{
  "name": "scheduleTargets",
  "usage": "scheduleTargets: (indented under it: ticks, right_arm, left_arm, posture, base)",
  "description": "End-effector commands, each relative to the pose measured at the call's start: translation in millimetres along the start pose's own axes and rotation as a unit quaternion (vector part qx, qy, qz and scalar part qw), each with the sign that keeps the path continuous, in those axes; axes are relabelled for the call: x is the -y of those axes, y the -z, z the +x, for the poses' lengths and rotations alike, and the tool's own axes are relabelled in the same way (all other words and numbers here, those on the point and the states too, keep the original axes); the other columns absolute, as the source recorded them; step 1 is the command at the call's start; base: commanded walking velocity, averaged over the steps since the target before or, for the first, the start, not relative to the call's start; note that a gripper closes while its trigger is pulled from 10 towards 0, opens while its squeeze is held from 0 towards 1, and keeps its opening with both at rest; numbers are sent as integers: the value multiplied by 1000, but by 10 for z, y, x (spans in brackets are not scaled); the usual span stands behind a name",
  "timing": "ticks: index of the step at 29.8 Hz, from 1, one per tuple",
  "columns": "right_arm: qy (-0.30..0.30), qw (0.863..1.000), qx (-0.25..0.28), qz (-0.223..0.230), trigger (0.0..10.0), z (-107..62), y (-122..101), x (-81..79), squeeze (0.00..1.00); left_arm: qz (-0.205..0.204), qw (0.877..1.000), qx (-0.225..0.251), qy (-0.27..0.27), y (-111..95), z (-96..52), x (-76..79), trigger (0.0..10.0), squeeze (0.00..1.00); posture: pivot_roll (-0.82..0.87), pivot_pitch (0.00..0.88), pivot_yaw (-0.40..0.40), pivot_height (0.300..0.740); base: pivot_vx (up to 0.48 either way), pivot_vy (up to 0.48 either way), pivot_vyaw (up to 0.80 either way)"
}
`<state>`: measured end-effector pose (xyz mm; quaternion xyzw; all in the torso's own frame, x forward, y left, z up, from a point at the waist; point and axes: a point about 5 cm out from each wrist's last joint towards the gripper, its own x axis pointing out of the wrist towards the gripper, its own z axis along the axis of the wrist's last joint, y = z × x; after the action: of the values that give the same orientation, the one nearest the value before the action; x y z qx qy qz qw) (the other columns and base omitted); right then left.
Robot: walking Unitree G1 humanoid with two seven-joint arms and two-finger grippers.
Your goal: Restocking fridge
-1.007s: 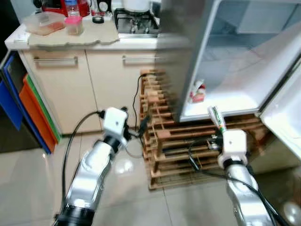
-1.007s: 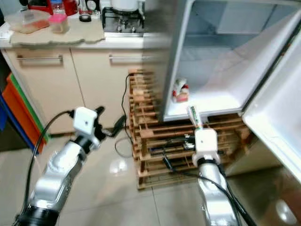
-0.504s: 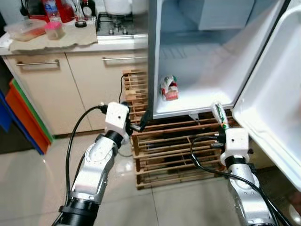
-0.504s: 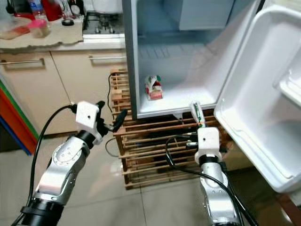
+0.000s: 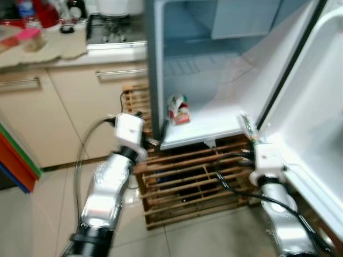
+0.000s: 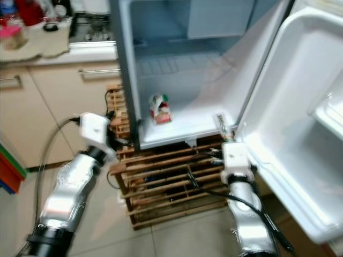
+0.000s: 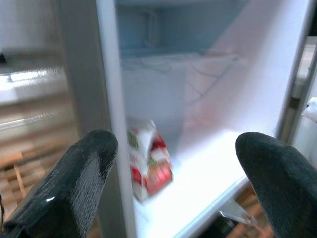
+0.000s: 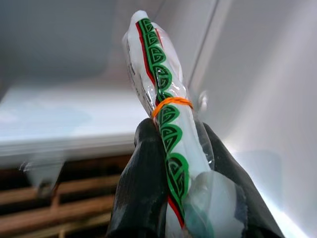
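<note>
The open fridge (image 5: pixel 214 80) stands ahead on a wooden pallet (image 5: pixel 187 182). A red, white and green carton (image 5: pixel 178 109) stands on the fridge floor near its left wall, also seen as the carton (image 7: pixel 148 166) in the left wrist view. My right gripper (image 8: pixel 173 163) is shut on a rolled white packet (image 8: pixel 163 99) with green and red pattern and an orange rubber band. That packet (image 5: pixel 248 127) is held at the front right edge of the fridge floor. My left gripper (image 7: pixel 173 163) is open, at the fridge's left front edge, facing the carton.
The fridge door (image 6: pixel 300 123) stands open at the right, with a door shelf (image 6: pixel 329 107). A counter with a gas hob (image 5: pixel 110 29) and containers lies at the back left above cream cupboards (image 5: pixel 64 107). Cables (image 5: pixel 225 179) trail over the pallet.
The camera has moved closer to the fridge and swung right. Both grippers are nearer the fridge opening; the packet now reaches the floor's front edge. The right grip is unchanged.
</note>
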<state>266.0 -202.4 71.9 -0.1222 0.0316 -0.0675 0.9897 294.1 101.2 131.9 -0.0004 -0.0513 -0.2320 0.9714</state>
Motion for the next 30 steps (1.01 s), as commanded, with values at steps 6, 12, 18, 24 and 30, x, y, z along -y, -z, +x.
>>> scheduleTargets:
  ticks: [6, 12, 18, 24, 30]
  right_arm:
    - [14, 1000, 12, -16, 0, 167, -83, 75, 0]
    - [18, 999, -16, -23, 0, 423, -98, 133, 0]
    - [6, 999, -39, -27, 0, 554, -79, 66, 0]
    - [-50, 998, -27, -26, 0, 718, -228, -285, 0]
    - [-70, 997, -9, -37, 0, 811, -354, -403, 0]
  left_arm:
    - [30, 999, 34, 8, -195, -38, -82, 10000, 0]
    - [46, 992, 63, 102, -530, -11, -7, 10000, 0]
    - [56, 984, 47, 161, -640, -56, 26, 10000, 0]
    - [42, 969, 7, 242, -727, -247, 171, 10000, 0]
    - [20, 961, -30, 273, -790, -519, 176, 10000, 0]
  posture:
    - [96, 0, 0, 740]
    - [130, 10, 19, 740]
    - [192, 98, 32, 740]
    - [244, 197, 50, 740]
    - [285, 284, 50, 740]
  base:
    - [80, 0, 0]
    - [0, 0, 0]
    - [0, 0, 0]
    - [0, 0, 0]
    - [0, 0, 0]
